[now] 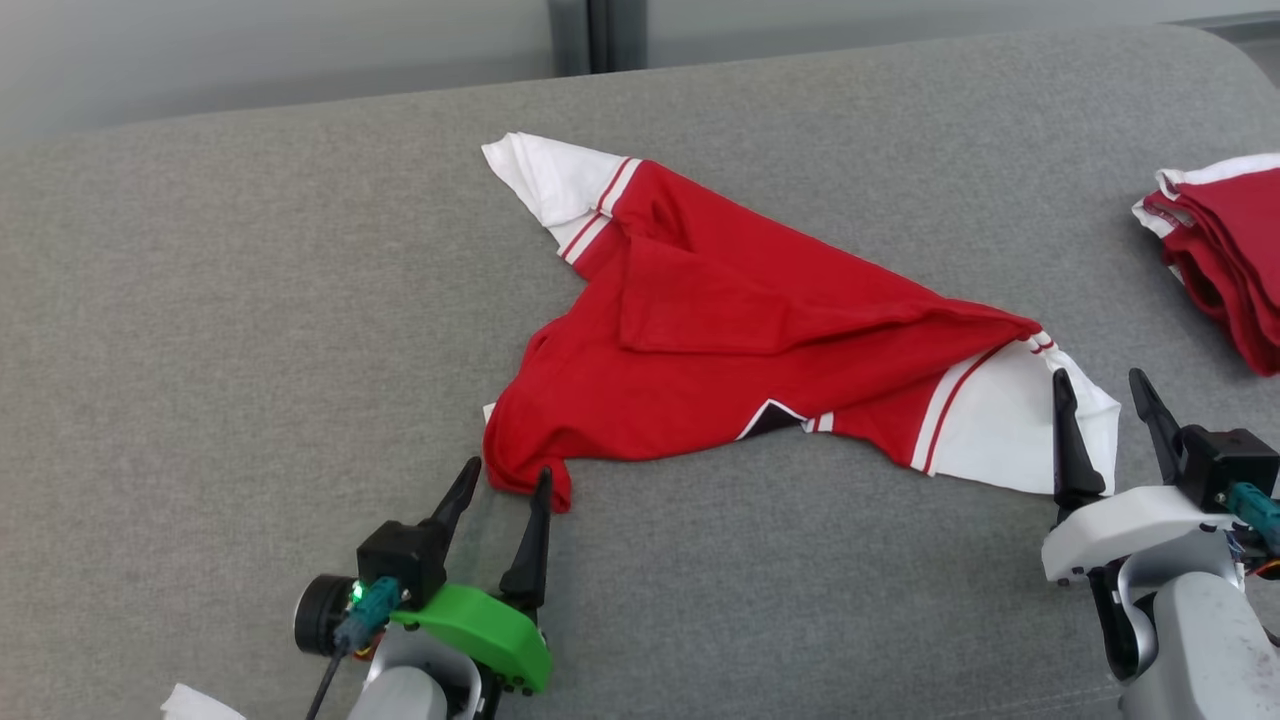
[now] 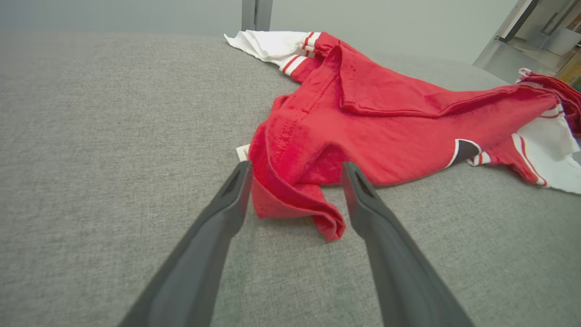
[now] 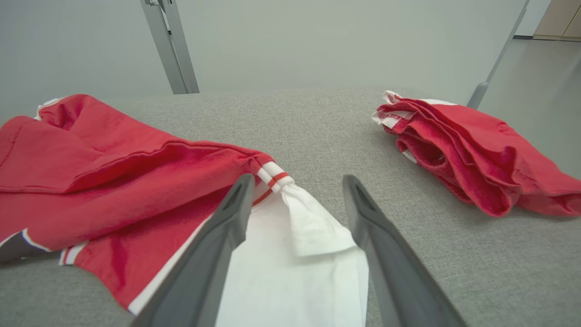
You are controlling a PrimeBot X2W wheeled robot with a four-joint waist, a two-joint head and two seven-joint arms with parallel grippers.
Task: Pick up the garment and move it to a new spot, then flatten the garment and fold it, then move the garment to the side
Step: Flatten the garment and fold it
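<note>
Near the middle of the grey surface (image 1: 250, 300), reaching toward its right edge, the red garment (image 1: 760, 340) lies in a loose diagonal heap. One white sleeve (image 1: 545, 180) points to the far edge. The other sleeve (image 3: 290, 254) lies flat toward the near right.

The body cloth is doubled over itself in a broad flap, and a hem corner (image 2: 317, 213) curls under at the near left end. The left fingers (image 1: 528, 545) stand apart, their tips straddling that curled corner; nothing is clamped, and contact cannot be told. The right fingers (image 1: 1068, 440) also stand apart above the near sleeve, one tip over white cloth and the other just past its edge, holding nothing. A stack of folded garments (image 1: 1225, 250) sits at the right edge, well apart from the work.

Progress, as judged from this layout: the garment rests unheld on open surface, which fits a completed relocation, though the pictures alone cannot confirm that this is the new spot. Flattening is not yet done, since the flap, the creases and the tucked hem all remain. Folding and the final move to the side are likewise outstanding. With a pair of parted fingers at each end of the cloth, spreading it flat seems the likely step in hand.
</note>
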